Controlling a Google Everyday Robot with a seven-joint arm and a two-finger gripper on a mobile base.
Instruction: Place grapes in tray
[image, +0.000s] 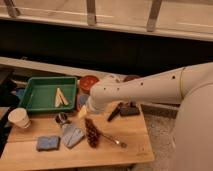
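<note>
My claw (89, 111) hangs over the middle of the wooden table (131, 146), just above the grapes (91, 133). I cannot tell whether it is wide or narrow. The grapes lie toward the front edge, beside a blue cloth (73, 135). The green tray (46, 80) sits at the back-left corner.

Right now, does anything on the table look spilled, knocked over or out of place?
Nothing stands out. The paper cup stands upright, nothing is spilled, and the grapes lie bunched on the table, not yet in the green tray. The hand is between the tray and the grapes.
</note>
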